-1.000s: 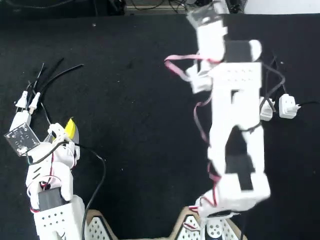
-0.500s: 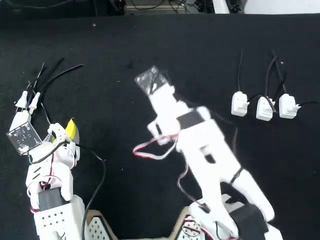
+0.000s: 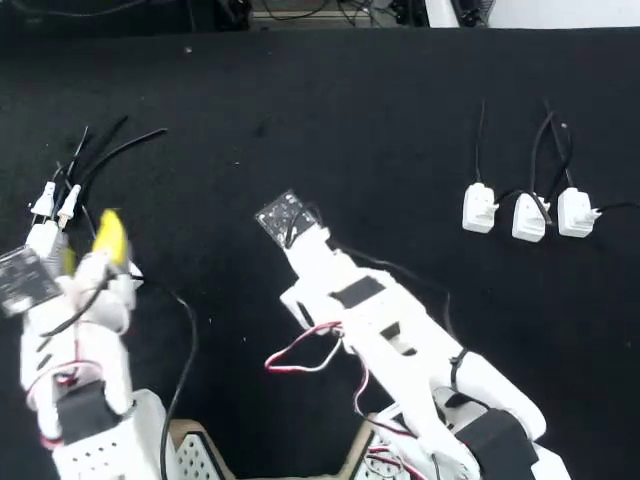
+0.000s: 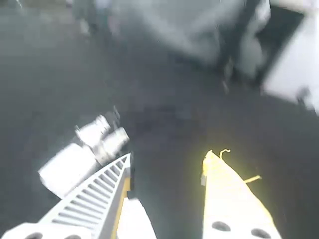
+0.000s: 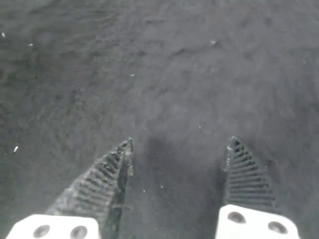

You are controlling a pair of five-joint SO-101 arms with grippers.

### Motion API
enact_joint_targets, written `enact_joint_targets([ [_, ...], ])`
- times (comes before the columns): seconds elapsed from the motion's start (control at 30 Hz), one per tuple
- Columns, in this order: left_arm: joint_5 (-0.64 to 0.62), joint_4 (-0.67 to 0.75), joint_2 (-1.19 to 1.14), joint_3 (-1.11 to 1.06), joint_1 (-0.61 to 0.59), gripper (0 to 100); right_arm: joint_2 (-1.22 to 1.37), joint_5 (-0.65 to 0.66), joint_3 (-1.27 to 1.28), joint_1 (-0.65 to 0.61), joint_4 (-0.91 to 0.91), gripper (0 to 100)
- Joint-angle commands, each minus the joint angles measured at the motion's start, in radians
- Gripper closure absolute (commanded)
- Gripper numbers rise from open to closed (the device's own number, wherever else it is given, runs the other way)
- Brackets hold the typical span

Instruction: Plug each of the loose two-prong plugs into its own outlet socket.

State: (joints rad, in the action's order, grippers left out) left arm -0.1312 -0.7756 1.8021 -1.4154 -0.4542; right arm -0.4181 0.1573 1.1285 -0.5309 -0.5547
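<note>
Two white two-prong plugs (image 3: 55,203) on black cables lie side by side at the table's far left. They sit just beyond the ribbed white finger in the left wrist view, as plugs (image 4: 102,139). My left gripper (image 4: 167,160) is open, its yellow finger (image 3: 110,235) to the right of the plugs, with nothing between the jaws. Three white outlet sockets (image 3: 527,214) stand in a row at the right. My right gripper (image 5: 181,144) is open over bare black mat near the table's middle, far from the sockets.
Loose black cables (image 3: 110,150) fan out behind the plugs at the left. The sockets' own cords (image 3: 545,150) run toward the back edge. A red and white wire loop (image 3: 305,355) hangs off the right arm (image 3: 380,320).
The right arm swung away from the sockets and drew back to the table's middle. The left arm shifted left toward the plugs, its yellow finger now higher.
</note>
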Motion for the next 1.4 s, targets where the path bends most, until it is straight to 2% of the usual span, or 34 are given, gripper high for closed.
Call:
enact_joint_targets([
  [0.0,0.078,-0.031,-0.011,0.232,-0.128,76,-0.045,0.017,0.030,-0.023,0.109,73.0],
  [0.2,0.203,-0.192,-0.199,0.529,-0.173,76,-0.045,0.017,0.042,-0.023,0.130,73.0],
  [0.43,0.347,-0.353,-0.612,0.727,-0.168,76,-0.045,0.017,0.042,-0.023,0.130,73.0],
  [0.63,0.299,-0.379,-0.953,0.740,-0.166,76,-0.045,0.017,0.045,-0.023,0.130,73.0],
  [0.77,0.293,-0.338,-1.172,0.740,-0.125,69,-0.045,0.017,0.047,-0.021,0.130,73.0],
  [0.9,0.282,-0.336,-1.372,0.780,-0.067,70,-0.045,0.017,0.047,-0.020,0.130,73.0],
  [1.17,0.149,-0.334,-1.709,1.006,-0.045,70,-0.045,0.017,0.047,-0.020,0.129,73.0],
  [1.37,0.138,-0.345,-1.901,1.096,-0.050,70,-0.045,0.017,0.048,-0.021,0.129,73.0],
])
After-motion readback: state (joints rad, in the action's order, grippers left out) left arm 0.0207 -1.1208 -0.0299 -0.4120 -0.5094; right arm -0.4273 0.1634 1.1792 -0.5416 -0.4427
